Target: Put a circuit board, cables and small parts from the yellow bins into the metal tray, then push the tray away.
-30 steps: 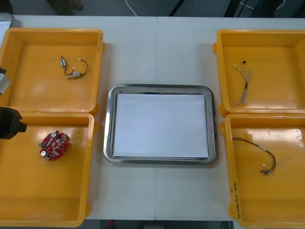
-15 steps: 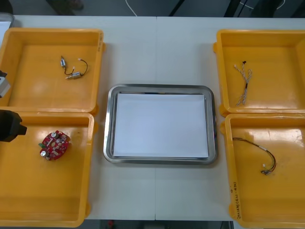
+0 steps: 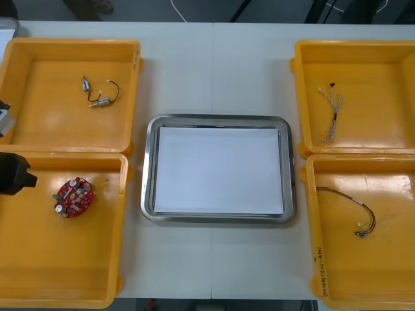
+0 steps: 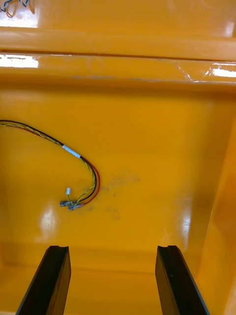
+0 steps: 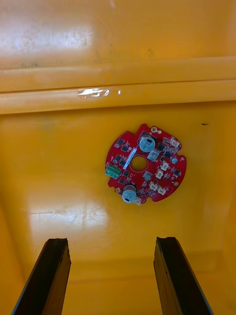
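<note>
Left wrist view shows the left end effector [image 5: 112, 242] released, fingers [image 5: 54, 268] standing apart above the near left yellow bin [image 5: 54, 147], where the red circuit board [image 5: 145, 164] lies flat, beyond the fingertips. To grasp well, I judge it should advance until the board sits between the fingers, then descend and clench on its rim. The right end effector [image 4: 112, 248], also released, hangs to the right of the red and yellow cable [image 4: 83, 165].
</note>
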`<act>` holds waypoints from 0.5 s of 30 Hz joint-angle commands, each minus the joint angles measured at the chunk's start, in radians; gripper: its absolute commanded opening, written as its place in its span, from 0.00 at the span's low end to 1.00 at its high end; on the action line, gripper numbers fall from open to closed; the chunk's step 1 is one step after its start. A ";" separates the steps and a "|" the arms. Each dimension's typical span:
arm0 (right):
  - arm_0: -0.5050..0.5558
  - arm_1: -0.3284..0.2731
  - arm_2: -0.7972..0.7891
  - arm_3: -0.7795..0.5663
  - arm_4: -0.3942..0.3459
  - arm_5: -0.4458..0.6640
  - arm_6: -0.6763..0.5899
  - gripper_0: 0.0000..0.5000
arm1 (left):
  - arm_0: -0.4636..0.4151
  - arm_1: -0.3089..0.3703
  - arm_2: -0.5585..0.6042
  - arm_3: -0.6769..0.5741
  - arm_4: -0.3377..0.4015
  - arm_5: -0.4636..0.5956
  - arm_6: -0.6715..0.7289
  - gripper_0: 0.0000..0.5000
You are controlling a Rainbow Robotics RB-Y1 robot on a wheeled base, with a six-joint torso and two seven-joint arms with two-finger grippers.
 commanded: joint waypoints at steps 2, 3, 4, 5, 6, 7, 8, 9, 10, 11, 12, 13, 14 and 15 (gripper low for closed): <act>0.025 -0.025 0.030 -0.031 -0.008 0.003 0.070 1.00 | 0.015 0.002 0.010 0.045 0.021 0.006 -0.150 1.00; 0.025 -0.026 0.034 -0.031 -0.005 0.003 0.073 1.00 | 0.016 0.002 0.010 0.046 0.021 0.006 -0.156 1.00; 0.027 -0.029 0.042 -0.031 -0.002 0.003 0.076 1.00 | 0.018 0.002 0.010 0.046 0.023 0.006 -0.159 1.00; 0.025 -0.034 0.053 -0.031 0.001 0.003 0.081 1.00 | 0.022 0.002 0.010 0.046 0.026 0.006 -0.163 1.00; 0.027 -0.040 0.063 -0.031 0.004 0.003 0.085 1.00 | 0.026 0.002 0.009 0.046 0.029 0.006 -0.168 1.00; 0.025 -0.043 0.066 -0.031 0.006 0.003 0.087 1.00 | 0.027 0.002 0.009 0.046 0.030 0.001 -0.171 1.00; 0.025 -0.048 0.079 -0.031 0.009 0.003 0.090 1.00 | 0.030 0.002 0.007 0.051 0.035 -0.007 -0.176 1.00; 0.027 -0.054 0.086 -0.031 0.012 0.003 0.093 1.00 | 0.033 0.002 0.004 0.055 0.037 -0.014 -0.180 1.00; 0.025 -0.059 0.099 -0.031 0.016 0.003 0.096 1.00 | 0.033 0.002 0.001 0.065 0.043 -0.025 -0.185 1.00; 0.025 -0.063 0.111 -0.031 0.023 0.003 0.099 1.00 | 0.035 0.002 -0.005 0.072 0.047 -0.033 -0.189 1.00; 0.025 -0.068 0.125 -0.031 0.027 0.003 0.101 1.00 | 0.035 0.002 -0.013 0.078 0.050 -0.042 -0.193 1.00; 0.025 -0.071 0.131 -0.031 0.030 0.003 0.102 1.00 | 0.035 0.002 -0.017 0.081 0.050 -0.047 -0.194 1.00; 0.025 -0.077 0.146 -0.031 0.041 -0.009 0.104 1.00 | 0.035 0.002 -0.027 0.088 0.050 -0.054 -0.196 1.00; 0.025 -0.080 0.157 -0.031 0.052 -0.022 0.104 1.00 | 0.035 0.002 -0.034 0.100 0.052 -0.064 -0.199 1.00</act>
